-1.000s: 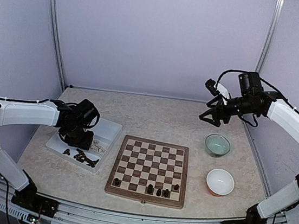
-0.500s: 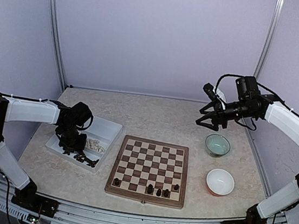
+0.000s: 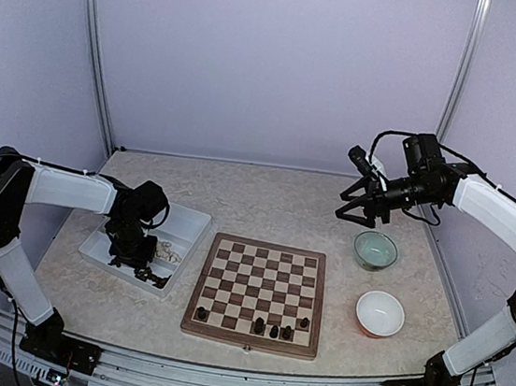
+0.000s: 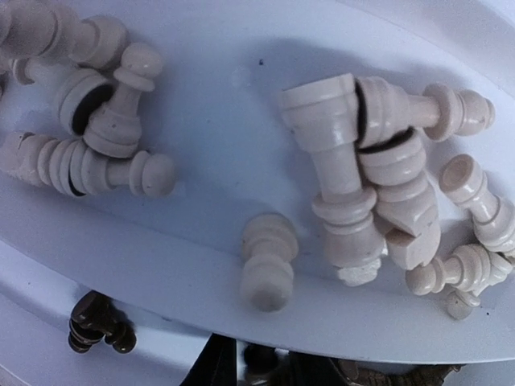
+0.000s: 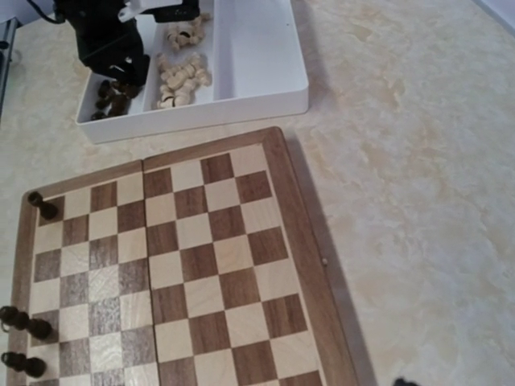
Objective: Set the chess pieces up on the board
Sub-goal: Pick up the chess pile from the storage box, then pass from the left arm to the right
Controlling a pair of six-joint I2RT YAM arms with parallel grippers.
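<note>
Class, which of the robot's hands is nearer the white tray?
Left. The left hand is down in the tray; the right hand is raised far to the right, by the green bowl.

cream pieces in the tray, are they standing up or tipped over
Tipped over. In the left wrist view the cream pieces lie on their sides, heaped across one another on the white tray.

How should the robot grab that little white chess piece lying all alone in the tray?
Probably by its thin waist, coming straight down from above. The piece lies on its side on the tray floor, with bare space to its left and right, so a finger could fit on either side. Its round head looks likelier to slip out.
</note>
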